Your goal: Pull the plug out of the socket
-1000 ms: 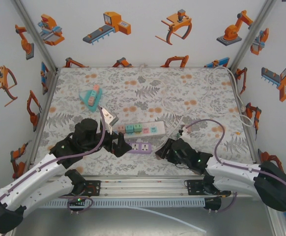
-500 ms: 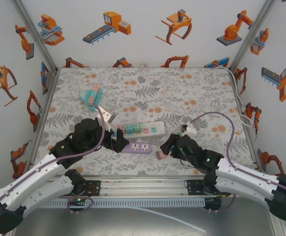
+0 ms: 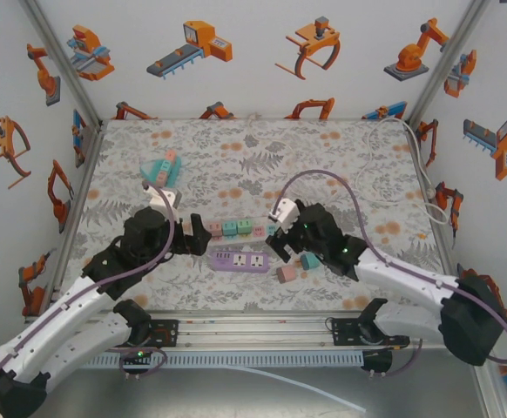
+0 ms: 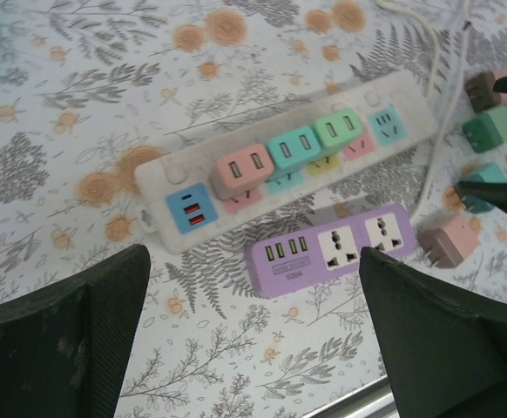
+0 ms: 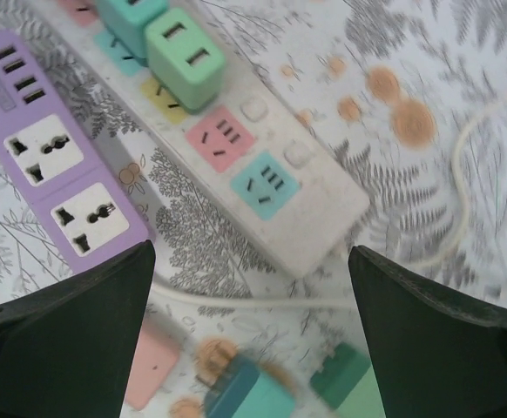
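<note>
1. The pink plug (image 4: 243, 168), teal plug (image 4: 293, 148) and green plug (image 4: 338, 131) sit in the white power strip (image 4: 415, 100) on the table (image 3: 323, 148), with the purple socket block (image 4: 341, 248) just beside it on the near side
2. A loose pink plug (image 4: 449, 244) lies right of that block
3. The left gripper (image 4: 253, 287) hangs above the strip, spread wide and empty
4. The right gripper (image 5: 249, 270) hangs over the strip's right end, fingers apart, holding nothing

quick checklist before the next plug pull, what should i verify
1. The left gripper is open and empty: ok.
2. The right gripper is open and empty: ok.
3. Plugs left to pull from the white power strip: ok; the pink plug, teal plug and green plug sit in it.
4. A gripper set around a seated plug: not ok; both hang above.
5. The loose pink plug is off the white strip: ok; it lies beside the purple strip.
6. How tightly the plugs sit: cannot tell.
</note>
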Motion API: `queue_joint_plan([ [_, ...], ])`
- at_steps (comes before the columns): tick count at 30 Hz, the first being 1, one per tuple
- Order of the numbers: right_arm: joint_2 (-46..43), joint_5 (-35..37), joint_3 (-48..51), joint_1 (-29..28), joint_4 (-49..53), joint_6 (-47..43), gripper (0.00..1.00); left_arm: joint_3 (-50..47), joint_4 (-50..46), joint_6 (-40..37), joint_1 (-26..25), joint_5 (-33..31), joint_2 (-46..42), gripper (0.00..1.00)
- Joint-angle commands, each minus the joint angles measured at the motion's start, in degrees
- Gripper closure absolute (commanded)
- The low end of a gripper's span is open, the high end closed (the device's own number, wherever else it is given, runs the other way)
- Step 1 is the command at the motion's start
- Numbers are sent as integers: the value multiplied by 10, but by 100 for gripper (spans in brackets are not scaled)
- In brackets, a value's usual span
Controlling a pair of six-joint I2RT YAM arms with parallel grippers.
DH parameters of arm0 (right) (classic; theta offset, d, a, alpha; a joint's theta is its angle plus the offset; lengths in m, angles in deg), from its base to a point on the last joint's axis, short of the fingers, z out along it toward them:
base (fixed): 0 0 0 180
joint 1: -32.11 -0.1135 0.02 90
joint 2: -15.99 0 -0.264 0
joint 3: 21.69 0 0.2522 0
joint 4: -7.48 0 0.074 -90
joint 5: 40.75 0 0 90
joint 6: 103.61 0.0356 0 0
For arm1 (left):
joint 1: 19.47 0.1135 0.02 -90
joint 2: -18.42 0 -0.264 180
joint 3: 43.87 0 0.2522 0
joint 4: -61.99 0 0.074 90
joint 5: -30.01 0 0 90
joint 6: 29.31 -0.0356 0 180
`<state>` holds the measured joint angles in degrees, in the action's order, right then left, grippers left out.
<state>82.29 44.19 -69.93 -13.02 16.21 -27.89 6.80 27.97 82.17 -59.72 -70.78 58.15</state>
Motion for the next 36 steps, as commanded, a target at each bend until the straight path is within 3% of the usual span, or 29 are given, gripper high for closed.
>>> queue_joint_plan([
  [1, 47, -201, -55, 32, -20, -184, 18, -12, -24, 38, 36, -3, -5, 3],
  [6, 156, -307, -145, 51, -2, -236, 21, -15, -27, 60, 91, 13, 14, 3],
  [12, 276, -307, -242, 51, 26, -263, 36, -28, 8, 107, 184, 99, 71, 0],
  [16, 326, -338, -272, 50, 31, -274, 46, -37, 43, 123, 223, 144, 118, 7],
  [20, 349, -358, -279, 49, 31, -274, 52, -41, 74, 136, 232, 168, 162, 14],
  [26, 375, -364, -294, 49, 67, -277, 62, -19, 78, 144, 231, 215, 234, 36],
  [36, 372, -378, -291, 41, 107, -244, 74, 39, 54, 130, 231, 236, 344, 43],
])
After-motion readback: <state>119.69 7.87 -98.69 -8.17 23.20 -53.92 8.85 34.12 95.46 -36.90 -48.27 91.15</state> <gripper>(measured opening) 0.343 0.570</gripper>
